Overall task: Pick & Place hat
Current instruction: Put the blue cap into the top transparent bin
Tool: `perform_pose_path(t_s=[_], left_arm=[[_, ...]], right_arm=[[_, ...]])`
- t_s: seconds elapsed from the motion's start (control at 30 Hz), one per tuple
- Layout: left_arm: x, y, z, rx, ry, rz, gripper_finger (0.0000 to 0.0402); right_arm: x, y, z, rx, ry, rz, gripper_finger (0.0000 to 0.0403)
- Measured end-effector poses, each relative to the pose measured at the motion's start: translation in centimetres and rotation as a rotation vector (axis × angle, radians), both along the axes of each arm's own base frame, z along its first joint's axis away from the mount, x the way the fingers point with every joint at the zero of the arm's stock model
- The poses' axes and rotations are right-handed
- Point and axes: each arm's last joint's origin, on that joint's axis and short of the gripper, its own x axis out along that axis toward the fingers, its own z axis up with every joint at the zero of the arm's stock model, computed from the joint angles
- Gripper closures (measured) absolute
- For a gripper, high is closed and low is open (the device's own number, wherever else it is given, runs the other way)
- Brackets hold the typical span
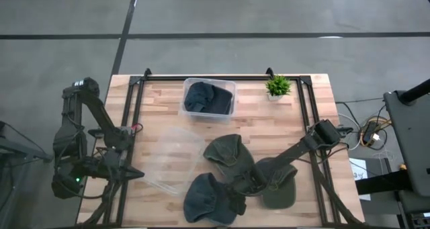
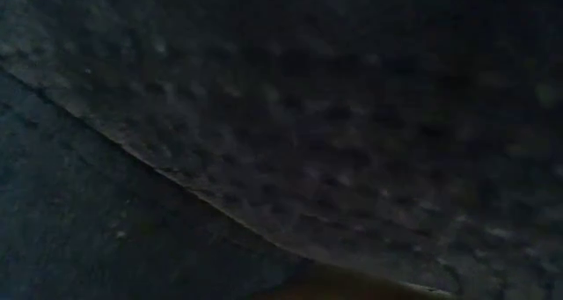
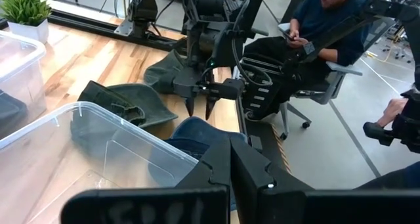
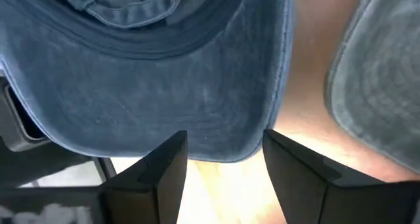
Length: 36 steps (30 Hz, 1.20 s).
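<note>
My right claw (image 4: 223,161) hangs part open, holding nothing, just off the brim of the blue hat (image 4: 151,66) lying at the table's (image 1: 316,131) near edge; left claw (image 3: 230,168) waits shut, farther off.

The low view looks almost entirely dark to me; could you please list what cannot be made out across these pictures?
- Low view: dark textured fabric fills the picture, hiding table and both arms.
- Right wrist view: the open right gripper hovers at the brim of the blue denim hat; the crown is cut off by the picture's edge.
- High view: the hat in the clear plastic bin is a dark heap, its shape unreadable.
</note>
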Motion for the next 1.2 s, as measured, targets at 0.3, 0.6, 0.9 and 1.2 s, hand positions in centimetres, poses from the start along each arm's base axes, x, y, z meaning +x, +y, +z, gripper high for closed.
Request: perform_pose_path(t_s=[0.3,0.6,0.9,1.2], left_arm=[[0.0,0.0,0.0,0.002,0.000,-0.001,0.0399],[0.0,0.0,0.0,0.002,0.000,-0.001,0.0399],[0.0,0.0,0.0,0.001,0.000,-0.001,0.0399],[0.0,0.0,0.0,0.001,0.000,-0.001,0.0399]], right_arm=[[-0.4,-0.4,-1.5,0.009,0.015,-0.043,0.0211],[-0.6,-0.5,-2.2,0.038,0.019,-0.048,0.0211],[-0.9,-0.7,-3.6,0.097,-0.005,-0.122,0.0250],[-0.8,-0.7,-3.6,0.102,-0.003,-0.135,0.0319]])
